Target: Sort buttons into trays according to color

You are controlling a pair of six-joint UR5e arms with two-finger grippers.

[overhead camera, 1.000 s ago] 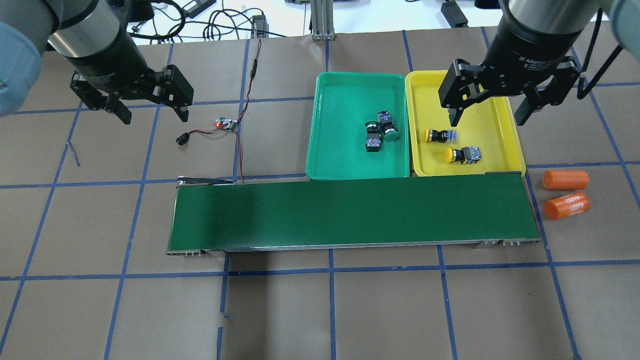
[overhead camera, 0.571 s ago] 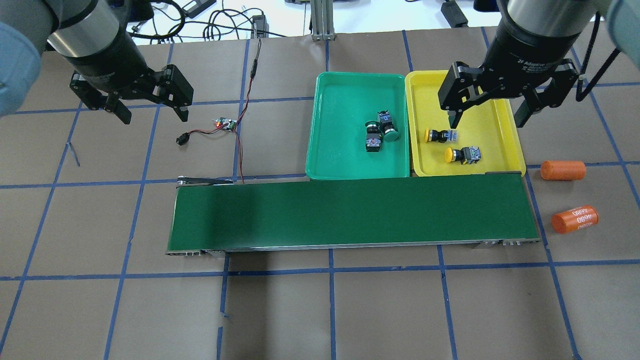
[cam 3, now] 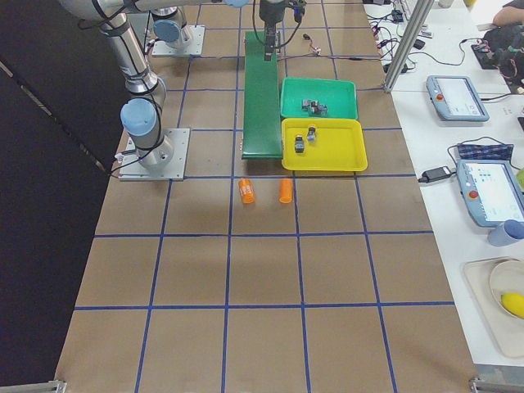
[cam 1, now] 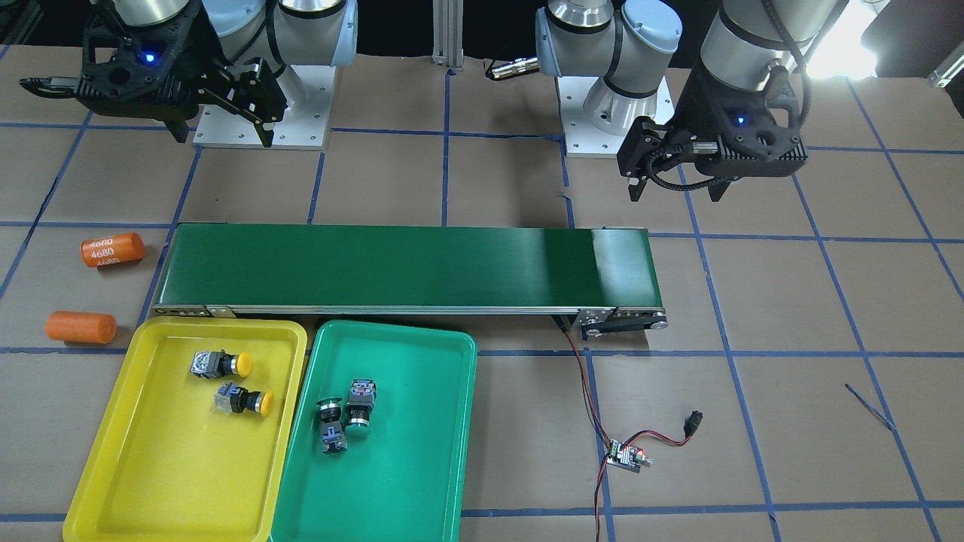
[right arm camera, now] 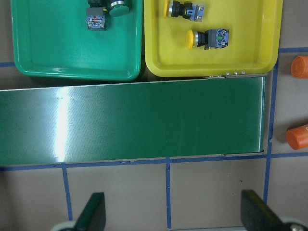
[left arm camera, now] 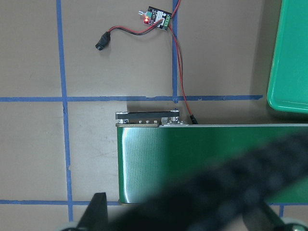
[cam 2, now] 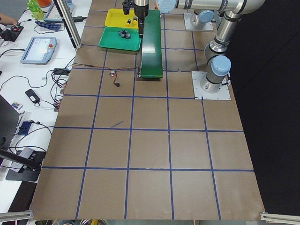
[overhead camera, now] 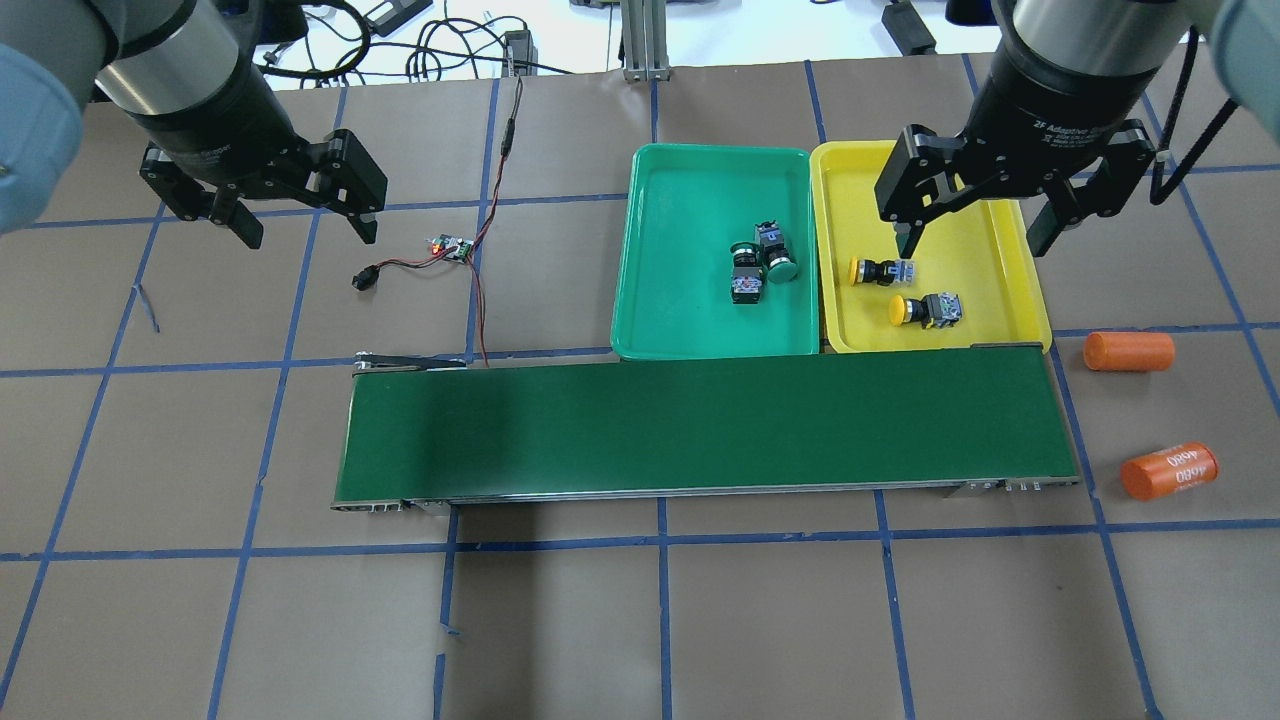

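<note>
While we're on the front-facing camera: the two yellow buttons (cam 1: 220, 364) (cam 1: 242, 400) lie on their sides in the yellow tray (cam 1: 98, 482), close together but apart. The two green buttons (cam 1: 331, 425) (cam 1: 359, 401) lie in the teal tray (cam 1: 407, 467), right up against each other. The trays sit side by side along the desk edge opposite the robot, just beyond the conveyor belt (cam 1: 392, 263). The right gripper (cam 1: 224, 135) and left gripper (cam 1: 672, 192) hang up high, fingers spread wide, nothing in them.

Overhead, same layout. Two orange cylinders (overhead camera: 1128, 352) (overhead camera: 1168, 472) lie off the belt's end toward the desk's right end, apart from each other. A small circuit board (overhead camera: 450, 247) with red and black wires sits off the belt's other end.

Exterior left: trays are tiny at the far end, and I can't read the claws there.

Exterior right: trays sit beside the belt toward the operators' edge.

Left wrist: belt end, the board, and a corner of the teal tray. The fingertips at the bottom are set wide.

Right wrist: both trays with their buttons beyond the belt, fingertips far apart.
</note>
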